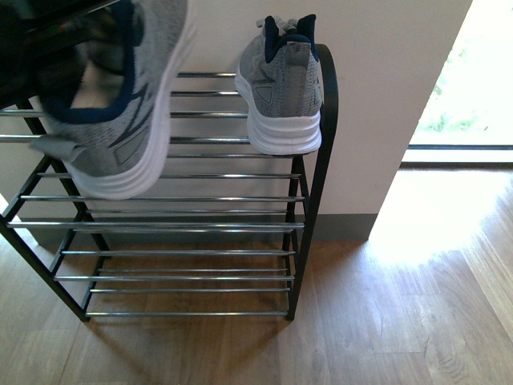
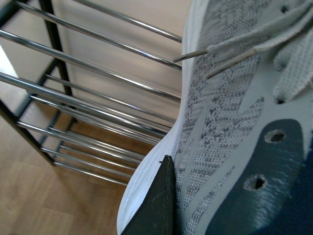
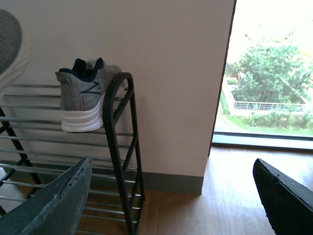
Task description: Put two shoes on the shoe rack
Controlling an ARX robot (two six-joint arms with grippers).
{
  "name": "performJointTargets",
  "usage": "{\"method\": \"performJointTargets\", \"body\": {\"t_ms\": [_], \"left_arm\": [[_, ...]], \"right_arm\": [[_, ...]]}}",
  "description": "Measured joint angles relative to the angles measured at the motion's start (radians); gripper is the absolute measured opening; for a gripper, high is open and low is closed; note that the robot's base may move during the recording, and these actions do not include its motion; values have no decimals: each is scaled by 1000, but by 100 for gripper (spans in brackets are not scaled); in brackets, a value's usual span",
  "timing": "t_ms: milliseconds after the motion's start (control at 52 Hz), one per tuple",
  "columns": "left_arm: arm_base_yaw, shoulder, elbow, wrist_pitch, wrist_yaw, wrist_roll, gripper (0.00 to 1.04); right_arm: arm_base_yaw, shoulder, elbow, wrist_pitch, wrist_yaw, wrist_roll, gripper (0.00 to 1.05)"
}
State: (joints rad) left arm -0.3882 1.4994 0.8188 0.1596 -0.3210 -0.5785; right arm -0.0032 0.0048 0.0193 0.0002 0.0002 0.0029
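Second shoe held over top shelf by left arm; first shoe racked.

Nearest, the held shoe (image 1: pixel 120 120) is clamped by the left tool (image 2: pixel 178 208), one dark finger (image 2: pixel 159 205) pressed on its knit side; heel toward the robot, toe toward the wall, sole rolled rightward. The right tool (image 3: pixel 171 205) is spread wide and empty. Below and beyond, free bars of the shoe rack (image 1: pixel 329 104) lie left of the placed shoe (image 1: pixel 280 96), set front-to-back at the right end. The left arm is judged nearer.
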Motion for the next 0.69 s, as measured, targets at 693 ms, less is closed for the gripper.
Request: {"method": "performJointTargets", "body": {"t_ms": [693], "left_arm": [[27, 523, 639, -255, 251, -287, 1]], "right_arm": [[0, 0, 0, 0, 0, 0, 96]]}}
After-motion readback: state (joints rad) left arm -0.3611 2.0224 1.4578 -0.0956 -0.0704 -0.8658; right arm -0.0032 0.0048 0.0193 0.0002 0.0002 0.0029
